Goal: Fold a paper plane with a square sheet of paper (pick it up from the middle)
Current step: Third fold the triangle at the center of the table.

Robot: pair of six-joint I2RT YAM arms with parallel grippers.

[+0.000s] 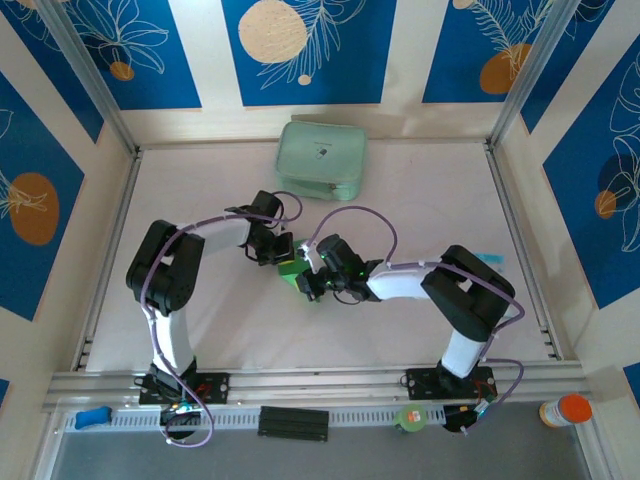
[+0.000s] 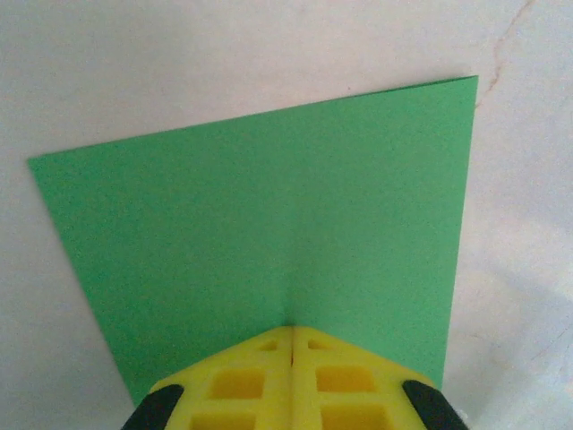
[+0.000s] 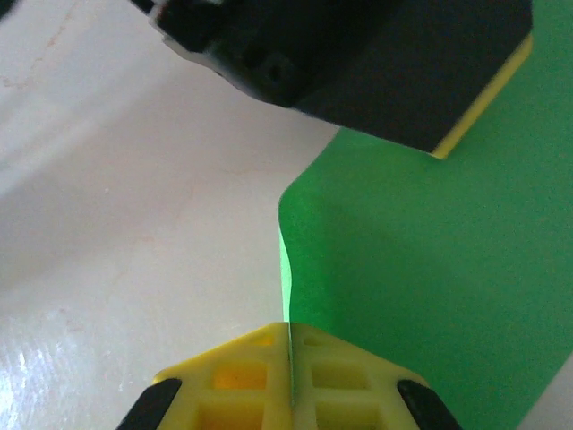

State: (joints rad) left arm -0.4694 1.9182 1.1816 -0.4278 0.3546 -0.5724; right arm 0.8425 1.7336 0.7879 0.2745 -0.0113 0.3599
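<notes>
**1. Position of the sheet.**
The square sheet of paper [image 2: 269, 224] sits directly at the tips of my left gripper [image 2: 293, 339]. In the left wrist view its middle lies at the tips of the yellow fingers [image 2: 237, 385]. The rest spreads away from them as a plain green field, with the pale table [image 1: 430, 200] behind it. A faint crease runs from the fingertips up into the sheet.

In the right wrist view the same sheet stands edge-on at the tips of my right gripper [image 3: 288, 340]. From there it curves off to the right, and farther out it is partly hidden behind the black body of the left gripper.

From above, both grippers meet tip to tip near the middle of the table, with a small patch of green showing between them.

**2. Containers.**
A pale mint zip pouch [image 1: 322, 160] lies at the far edge of the table, well apart from both grippers and from the sheet. I cannot tell what is in it.

**3. State of the tool.**
- Left gripper: the jaws are brought fully together and pinch the middle of the sheet.
- Right gripper: the jaws are likewise together, and the thin edge of the sheet is clamped in the seam between them.
- Both grippers hold the one sheet, at points just beside each other.
</notes>
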